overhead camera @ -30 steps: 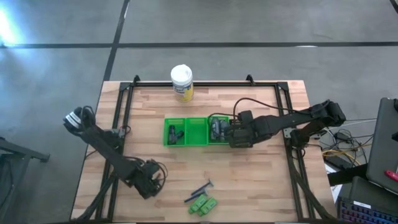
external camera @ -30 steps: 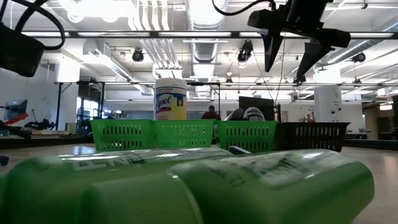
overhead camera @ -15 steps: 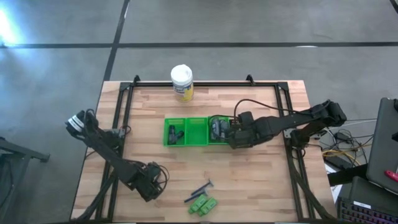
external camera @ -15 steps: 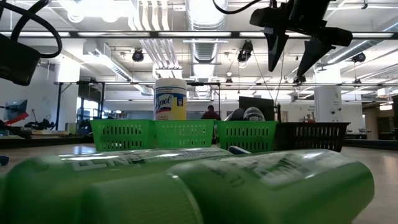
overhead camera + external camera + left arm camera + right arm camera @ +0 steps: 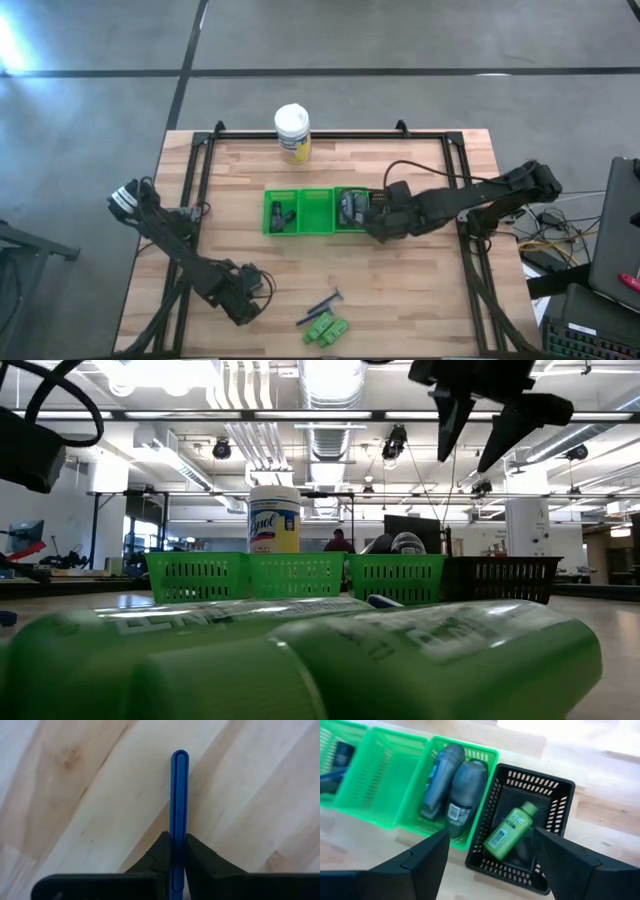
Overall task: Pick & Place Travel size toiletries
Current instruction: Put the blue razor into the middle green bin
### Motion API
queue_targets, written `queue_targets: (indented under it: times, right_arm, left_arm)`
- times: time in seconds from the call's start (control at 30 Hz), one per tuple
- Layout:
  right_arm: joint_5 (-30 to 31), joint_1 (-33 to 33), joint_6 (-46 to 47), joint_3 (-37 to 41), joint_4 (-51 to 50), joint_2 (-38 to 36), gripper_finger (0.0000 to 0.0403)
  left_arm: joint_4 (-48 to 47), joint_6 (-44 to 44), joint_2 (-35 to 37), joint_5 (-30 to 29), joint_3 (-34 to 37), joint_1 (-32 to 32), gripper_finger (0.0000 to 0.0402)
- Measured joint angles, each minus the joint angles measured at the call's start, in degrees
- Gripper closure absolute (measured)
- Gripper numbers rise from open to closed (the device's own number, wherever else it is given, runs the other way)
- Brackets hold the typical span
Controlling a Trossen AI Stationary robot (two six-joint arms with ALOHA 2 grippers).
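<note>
The right gripper (image 5: 483, 432) has risen, fingers spread and empty, above the black mesh basket (image 5: 547, 790) now holding a bright green small bottle (image 5: 509, 831), so that placement looks done, while the left gripper (image 5: 178, 851) near the front-left clamps a thin blue stick (image 5: 179, 795).

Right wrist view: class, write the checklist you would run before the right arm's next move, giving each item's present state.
1. Right end effector open and empty: ok.
2. Green bottle lying inside the black basket: ok.
3. Two grey bottles in the end compartment of the green tray: ok.
4. All items off the table: not ok, loose green bottles lie there.
5. Left end effector shut on the blue stick: ok.
</note>
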State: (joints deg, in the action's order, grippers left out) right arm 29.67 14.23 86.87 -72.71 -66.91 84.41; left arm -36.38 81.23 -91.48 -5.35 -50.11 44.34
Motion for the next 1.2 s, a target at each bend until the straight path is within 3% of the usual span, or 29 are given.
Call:
queue_targets:
  times: [0.27,0.47,0.57,0.67,0.8,1.2]
  right_arm:
    - [4.4,5.5,7.5,0.1,-0.3,-4.8,0.0154]
    - [6.3,8.1,11.6,0.5,-0.3,-6.0,0.0159]
    - [6.3,8.3,11.7,0.6,-0.5,-5.5,0.0152]
    - [6.7,8.3,11.7,0.8,-0.5,-5.5,0.0146]
    - [9.4,8.4,11.6,0.9,-0.5,-5.8,0.0139]
    - [11.1,8.4,13.4,0.8,-0.3,-6.0,0.0128]
  left_arm:
    - [-0.2,-7.7,7.3,-3.2,-0.2,-8.9,0.0366]
    - [5.1,-13.9,17.0,-5.5,0.1,-26.1,0.0367]
    - [11.1,-15.7,18.8,-1.5,0.7,-36.5,0.0366]
    - [18.5,-16.0,18.1,3.2,0.7,-44.8,0.0365]
    - [22.9,-15.2,14.5,5.3,-0.1,-50.4,0.0365]
    - [25.8,-13.7,0.6,5.9,-7.4,-52.8,0.0362]
